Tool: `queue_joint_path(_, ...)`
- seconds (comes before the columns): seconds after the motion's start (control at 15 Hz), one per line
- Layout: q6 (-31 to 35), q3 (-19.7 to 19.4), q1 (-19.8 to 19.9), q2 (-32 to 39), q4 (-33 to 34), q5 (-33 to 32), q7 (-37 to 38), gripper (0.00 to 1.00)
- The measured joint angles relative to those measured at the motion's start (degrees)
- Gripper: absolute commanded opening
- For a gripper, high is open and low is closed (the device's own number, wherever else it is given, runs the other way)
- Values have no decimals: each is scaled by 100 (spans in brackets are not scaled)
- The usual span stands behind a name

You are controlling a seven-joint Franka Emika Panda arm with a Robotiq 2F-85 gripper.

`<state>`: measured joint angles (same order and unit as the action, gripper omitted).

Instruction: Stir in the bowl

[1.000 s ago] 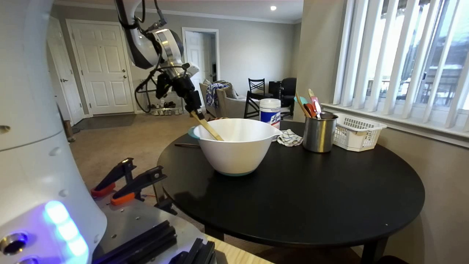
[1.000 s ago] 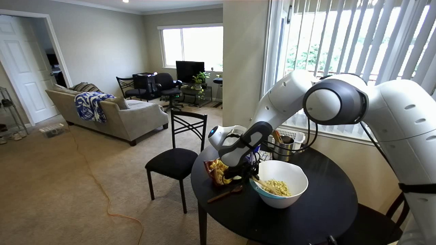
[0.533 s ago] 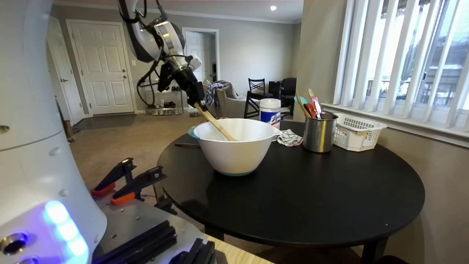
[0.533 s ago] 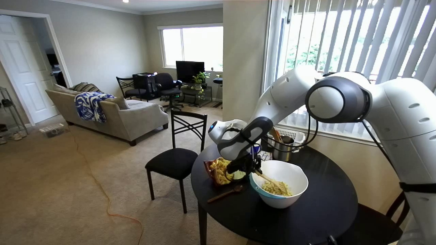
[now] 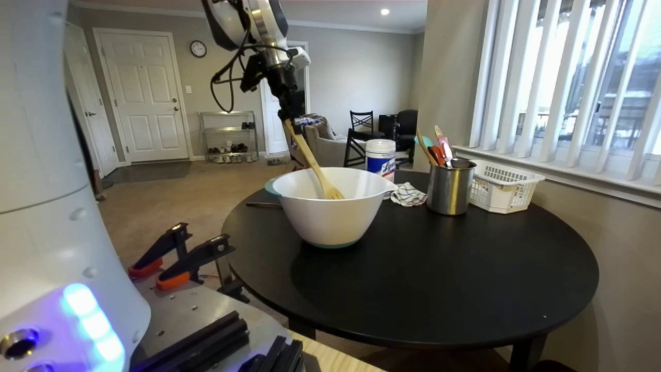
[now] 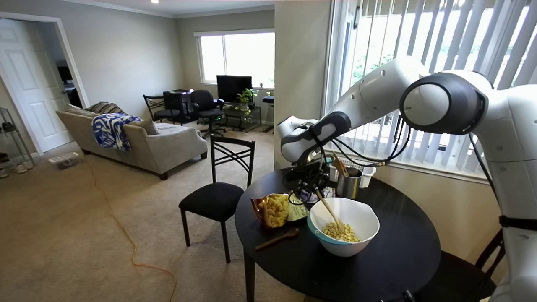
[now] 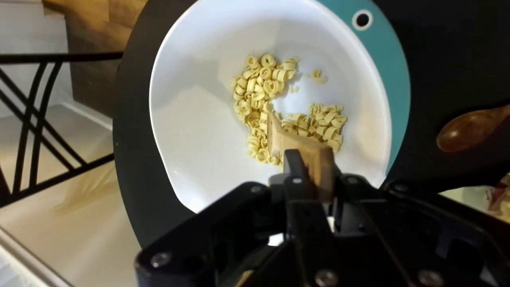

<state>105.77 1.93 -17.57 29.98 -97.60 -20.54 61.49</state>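
White mixing bowl (image 5: 330, 221) upright on the round black table (image 5: 439, 274), curled pasta (image 7: 255, 93) at its bottom | gripper (image 7: 314, 175) pinching a slotted wooden spatula (image 5: 307, 153) by its upper end, tip among the pasta | from here the bowl looks light, stiff and slippery, likely to skid under stirring; I'd steady it by the teal rim grip (image 7: 392, 75)

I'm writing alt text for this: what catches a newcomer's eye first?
Probably the white robot arm, large at the right of an exterior view. Its jaws grip a wooden spatula slanting into the big white bowl on the black table. Inside the bowl lie yellow curls.
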Motion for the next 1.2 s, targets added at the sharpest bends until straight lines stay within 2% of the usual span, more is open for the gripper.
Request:
queue_joint_path(0.33, 95, -1, 476, -55, -30, 1386, -18, 3)
queue_joint_path(0.53, 578, -9, 627, -64, -152, 2028, -14, 3)
queue_joint_path(0.87, 1622, -108, 790, -380, -793, 2190, -19, 3)
queue_joint_path(1.2, 2883, -137, 1135, -1038, -1940, 2651, -490, 3)
